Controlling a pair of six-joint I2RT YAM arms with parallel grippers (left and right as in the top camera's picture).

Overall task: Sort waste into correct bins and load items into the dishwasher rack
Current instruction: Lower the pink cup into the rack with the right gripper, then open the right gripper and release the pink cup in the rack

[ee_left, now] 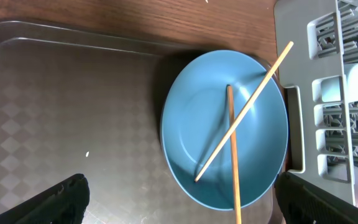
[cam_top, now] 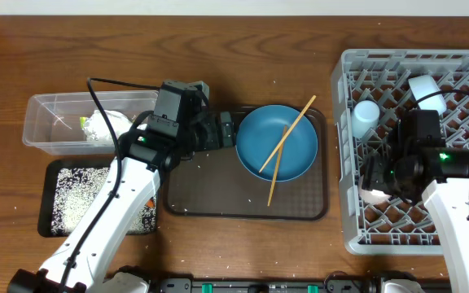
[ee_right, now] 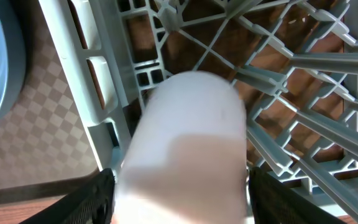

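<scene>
At the worktop's [cam_top: 72, 41] right edge, right tool [ee_right: 182, 205] straddling the white-pink cup [ee_right: 191, 124] in the rack [cam_top: 462, 49], grip unclear, left tool [ee_left: 182, 186] spread wide beside the plate [ee_left: 191, 112] with chopsticks [ee_left: 232, 155].

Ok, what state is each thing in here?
blue plate: on brown tray, unloaded
chopsticks: crossed on the plate
light blue cup: in rack
white-pink cup: in rack, between right gripper fingers
wrapper: in clear tub
rice: mostly in black tray
left gripper: open, empty
</scene>
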